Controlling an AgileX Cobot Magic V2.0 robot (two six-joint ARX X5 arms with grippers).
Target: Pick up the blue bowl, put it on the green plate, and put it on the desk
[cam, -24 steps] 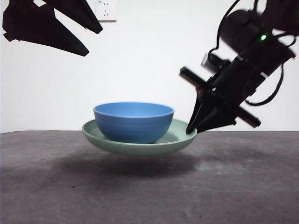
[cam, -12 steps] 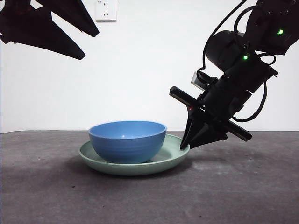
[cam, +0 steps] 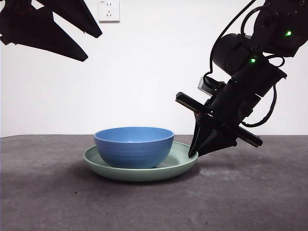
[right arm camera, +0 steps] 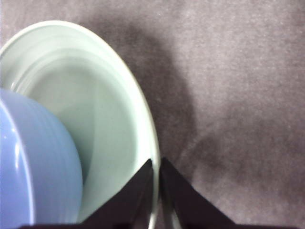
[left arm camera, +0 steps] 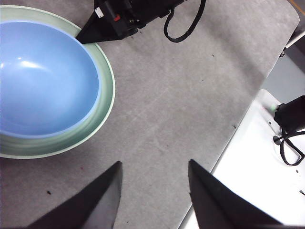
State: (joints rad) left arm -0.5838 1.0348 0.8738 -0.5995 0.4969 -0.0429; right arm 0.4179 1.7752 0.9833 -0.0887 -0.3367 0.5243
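The blue bowl [cam: 134,147] sits inside the green plate [cam: 185,161], and the plate rests on the desk [cam: 240,202]. My right gripper [cam: 193,155] comes down from the upper right and is shut on the plate's right rim. The right wrist view shows its jaws [right arm camera: 156,168] pinching the rim of the plate [right arm camera: 95,114], with the bowl [right arm camera: 28,167] just beside them. My left gripper [left arm camera: 154,163] is open and empty, high above the desk to one side of the plate [left arm camera: 108,95] and bowl [left arm camera: 43,81]. It shows at the top left of the front view [cam: 95,46].
A white wall with a socket [cam: 109,9] stands behind the desk. In the left wrist view the desk's edge meets a white surface [left arm camera: 257,157] with black cables on it.
The right gripper has lowered the plate with the bowl in it from above the desk down onto the desk. The left arm has stayed up at the top left.
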